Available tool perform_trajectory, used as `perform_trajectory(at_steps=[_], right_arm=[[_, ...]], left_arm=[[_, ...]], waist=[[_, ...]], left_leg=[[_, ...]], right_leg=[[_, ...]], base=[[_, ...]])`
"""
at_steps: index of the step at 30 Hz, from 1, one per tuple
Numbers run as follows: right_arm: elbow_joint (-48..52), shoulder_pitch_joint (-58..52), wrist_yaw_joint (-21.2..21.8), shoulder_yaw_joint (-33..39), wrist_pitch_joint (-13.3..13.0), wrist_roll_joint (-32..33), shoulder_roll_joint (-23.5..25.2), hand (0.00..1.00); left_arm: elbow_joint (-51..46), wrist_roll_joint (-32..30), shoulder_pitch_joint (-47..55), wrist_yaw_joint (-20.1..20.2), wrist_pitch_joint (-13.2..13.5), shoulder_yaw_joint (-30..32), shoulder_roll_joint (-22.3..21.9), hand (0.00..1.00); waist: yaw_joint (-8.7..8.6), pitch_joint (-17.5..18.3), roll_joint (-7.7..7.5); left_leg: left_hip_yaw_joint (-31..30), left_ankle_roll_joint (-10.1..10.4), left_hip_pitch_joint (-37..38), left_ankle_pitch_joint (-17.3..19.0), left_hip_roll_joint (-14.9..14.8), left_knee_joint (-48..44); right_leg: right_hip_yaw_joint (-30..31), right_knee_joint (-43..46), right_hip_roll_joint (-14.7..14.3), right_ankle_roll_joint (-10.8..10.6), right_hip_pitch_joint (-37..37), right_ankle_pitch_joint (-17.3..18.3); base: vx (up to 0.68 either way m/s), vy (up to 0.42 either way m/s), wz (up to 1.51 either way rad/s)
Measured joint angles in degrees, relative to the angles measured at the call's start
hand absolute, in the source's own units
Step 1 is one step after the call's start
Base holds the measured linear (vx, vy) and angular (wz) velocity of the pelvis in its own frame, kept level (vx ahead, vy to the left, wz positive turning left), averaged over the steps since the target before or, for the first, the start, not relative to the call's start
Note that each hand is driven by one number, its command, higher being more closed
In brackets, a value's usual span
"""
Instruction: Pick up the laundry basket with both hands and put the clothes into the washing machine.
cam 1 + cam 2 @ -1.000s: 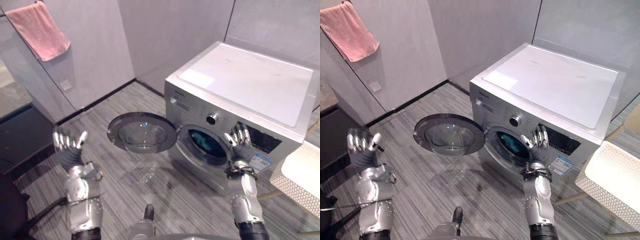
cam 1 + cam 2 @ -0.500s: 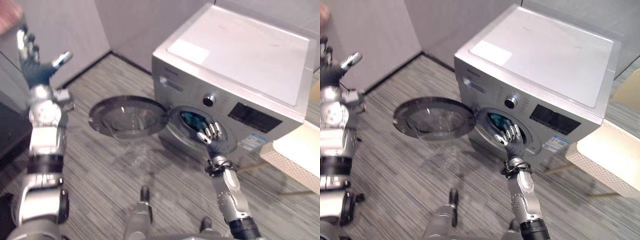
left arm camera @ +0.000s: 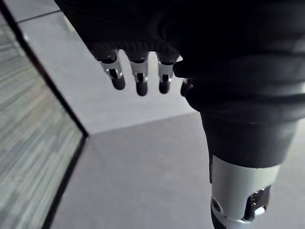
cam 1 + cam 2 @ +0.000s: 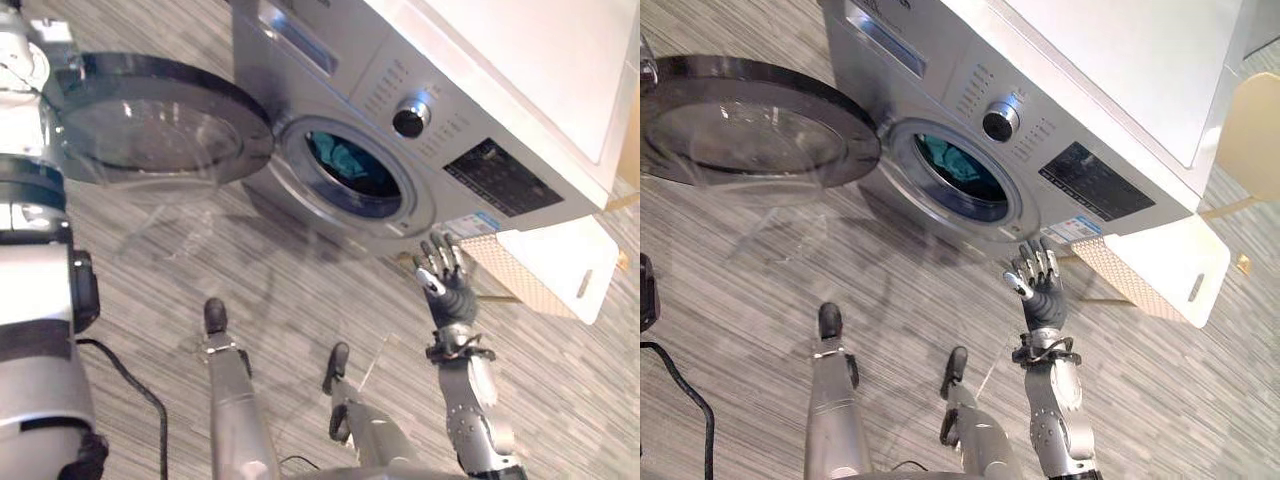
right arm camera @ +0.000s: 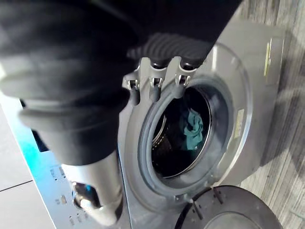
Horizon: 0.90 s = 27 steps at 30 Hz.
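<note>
Right hand (image 4: 446,285) released before the washing machine (image 4: 450,95); teal clothes (image 5: 193,129) inside; its label (image 4: 1080,231) unreadable. Left hand (image 3: 140,76) released, holding nothing.

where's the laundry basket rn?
In the left eye view the white laundry basket sits on the robot's right, by the washing machine's front corner, just beyond the open right hand, untouched.
</note>
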<state>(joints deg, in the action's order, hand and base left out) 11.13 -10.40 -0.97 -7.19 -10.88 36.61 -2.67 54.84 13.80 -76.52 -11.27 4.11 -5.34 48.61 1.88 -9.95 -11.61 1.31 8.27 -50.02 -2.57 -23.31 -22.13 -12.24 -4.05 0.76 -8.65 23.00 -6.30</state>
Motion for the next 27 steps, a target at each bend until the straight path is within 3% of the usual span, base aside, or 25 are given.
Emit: perform_trajectory(at_steps=[4, 6, 10, 12, 15, 18, 22, 24, 27], right_arm=[[1.4, -2.3, 1.2, 0.1, 0.1, 0.0, 0.0, 0.0], [1.6, -2.4, 1.9, 0.1, 0.2, 0.0, 0.0, 0.0], [1.9, -2.6, 3.5, 0.1, 0.6, 0.0, 0.0, 0.0], [2.1, -2.6, 3.7, 0.1, 1.1, 0.0, 0.0, 0.0], [2.0, -2.5, 3.6, 0.5, 2.6, -0.1, 0.0, 0.0], [1.2, -2.4, 3.6, 1.2, 2.7, -0.2, 0.0, 0.0], [-3.0, -1.0, 3.6, 3.9, 3.0, -0.3, 0.0, 0.0], [-5.6, -0.2, 3.5, 5.2, 3.5, -0.7, 0.1, 0.0], [-8.1, -0.3, 3.3, 7.5, 3.6, -0.7, 0.5, 0.0]], left_arm=[[0.0, -3.5, 2.7, 1.4, -0.6, 6.0, -3.7, 0.0], [-1.0, -5.4, 4.9, 2.6, 1.0, 7.6, -4.9, 0.0], [-1.5, -8.4, 11.0, 7.7, 1.4, 8.4, -8.5, 0.0], [-2.2, -9.8, 13.2, 8.2, 1.4, 8.5, -9.6, 0.0], [-3.9, -12.4, 20.8, 8.9, 2.1, 10.0, -14.7, 0.0], [-5.3, -13.5, 30.2, 10.0, 2.6, 9.9, -21.2, 0.0], [-9.0, -14.4, 41.6, 11.5, 3.6, 6.9, -29.4, 0.0], [-10.3, -11.9, 47.6, 12.2, 3.4, 3.6, -33.1, 0.0], [-13.7, -3.2, 57.4, 13.6, 2.0, -5.7, -38.3, 0.0]], waist=[[-0.15, -0.1, -0.16], [-0.79, -0.1, -0.12], [-0.87, -0.1, 0.09], [-0.79, 0.0, 0.37], [-0.33, 0.7, 2.05], [-0.48, 3.5, 4.2], [-0.18, 6.7, 6.79], [-0.19, 7.3, 7.75], [-0.99, 8.2, 8.73]], left_leg=[[-0.3, 0.9, 0.3, -0.6, -1.5, -0.1], [-0.3, 0.9, 0.8, -0.6, -1.5, 0.0], [0.8, 1.5, 5.6, 0.0, -0.9, 1.2], [1.4, 1.4, 6.7, 0.1, -0.5, 2.0], [2.4, 1.2, 11.5, -0.3, 1.6, 4.5], [3.9, 0.4, 16.3, -1.0, 4.9, 7.4], [5.2, -0.5, 21.5, -1.6, 9.1, 10.7], [5.2, -1.0, 24.4, -2.0, 11.1, 12.9], [4.3, -1.7, 27.5, -4.2, 13.9, 17.5]], right_leg=[[0.0, 0.0, -1.2, 0.0, 0.1, 0.0], [0.0, 0.0, -1.3, -0.1, -0.6, 0.1], [0.2, 1.1, -0.4, -0.1, -3.9, 2.0], [0.4, 2.3, 0.2, 0.2, -4.0, 3.1], [0.4, 5.0, 2.5, -0.4, -5.9, 5.6], [0.0, 7.6, 5.9, -1.4, -8.0, 7.9], [-0.3, 9.0, 9.5, -2.4, -10.9, 9.4], [-1.0, 9.0, 11.3, -3.1, -13.2, 10.4], [-2.6, 9.1, 13.2, -3.9, -15.5, 11.5]], base=[[0.04, -0.036, -0.13], [0.04, -0.012, 0.02], [0.04, 0.005, 0.12], [0.0, 0.02, 0.11], [0.03, 0.027, 0.24], [0.08, 0.04, 0.32], [0.11, 0.055, 0.29], [0.06, 0.058, 0.33], [0.04, 0.045, 0.4]])
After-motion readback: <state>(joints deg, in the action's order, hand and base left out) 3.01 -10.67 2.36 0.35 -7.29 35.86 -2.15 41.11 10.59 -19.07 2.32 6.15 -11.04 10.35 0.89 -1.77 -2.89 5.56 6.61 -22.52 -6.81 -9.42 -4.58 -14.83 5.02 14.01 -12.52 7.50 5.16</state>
